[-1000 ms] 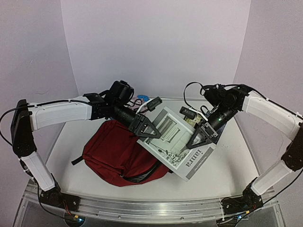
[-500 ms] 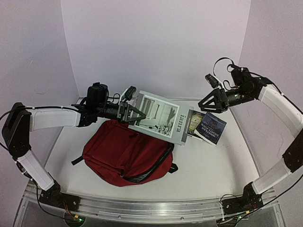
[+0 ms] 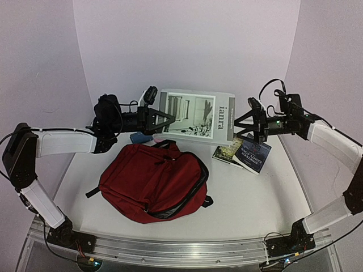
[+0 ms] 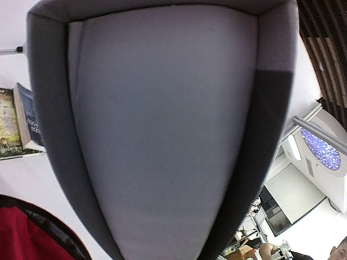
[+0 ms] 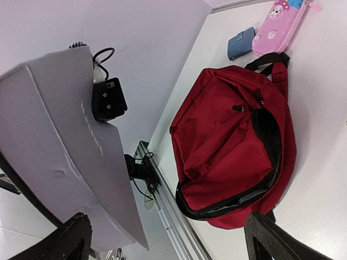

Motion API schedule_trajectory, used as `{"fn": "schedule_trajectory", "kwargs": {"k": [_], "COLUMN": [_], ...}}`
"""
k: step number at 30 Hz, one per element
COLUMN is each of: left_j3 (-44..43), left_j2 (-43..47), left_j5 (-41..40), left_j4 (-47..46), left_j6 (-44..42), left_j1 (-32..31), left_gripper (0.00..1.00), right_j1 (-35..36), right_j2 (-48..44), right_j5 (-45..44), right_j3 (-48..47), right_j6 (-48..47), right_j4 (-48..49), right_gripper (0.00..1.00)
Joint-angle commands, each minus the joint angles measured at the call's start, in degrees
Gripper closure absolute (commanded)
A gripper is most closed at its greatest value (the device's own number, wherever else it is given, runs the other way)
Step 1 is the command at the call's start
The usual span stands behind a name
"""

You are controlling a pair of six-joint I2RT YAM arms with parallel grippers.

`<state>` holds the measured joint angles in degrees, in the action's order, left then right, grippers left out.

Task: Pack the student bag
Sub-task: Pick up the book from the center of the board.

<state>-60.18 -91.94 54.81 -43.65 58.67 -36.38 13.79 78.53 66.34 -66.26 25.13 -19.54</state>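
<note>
Grey book: aloft, long axis left–right, left gripper clamped on its left edge, right gripper spread wide beside its right edge. Student bag: flat on the table, below the book and nearer the front, mouth facing near-right.

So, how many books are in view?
3. The left gripper holds a large grey book up; a green book and a dark blue book lie on the table's right side. The red backpack may hide more.
</note>
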Motion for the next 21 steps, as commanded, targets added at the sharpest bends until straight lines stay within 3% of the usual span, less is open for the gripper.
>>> {"fn": "schedule_trajectory", "kwargs": {"k": [1,7,16,21], "left_j3": [-0.5,-0.5,1.7,3.3], "left_j2": [-1.8,-4.4,0.5,1.6], "left_j5": [0.2,0.4,-0.1,0.1], "left_j4": [-13.1,-18.4,-10.7,-12.2], "left_j6": [8.0,11.7,7.4,9.9], "left_j1": [-0.1,-0.1,2.0,4.0], "left_gripper": [1.00,1.00,1.00,1.00], "right_j1": [3.3,4.4,1.8,1.8], "right_j2": [-3.7,-3.3,-3.4,-3.1], "right_j5": [2.2,2.8,2.7,2.4], "right_j3": [-0.3,-2.0,-3.7,-4.5], "right_j6": [4.0,3.5,2.1,2.0], "right_j4": [9.3,9.8,10.2,11.6], "right_gripper": [0.02,0.02,0.02,0.02]}}
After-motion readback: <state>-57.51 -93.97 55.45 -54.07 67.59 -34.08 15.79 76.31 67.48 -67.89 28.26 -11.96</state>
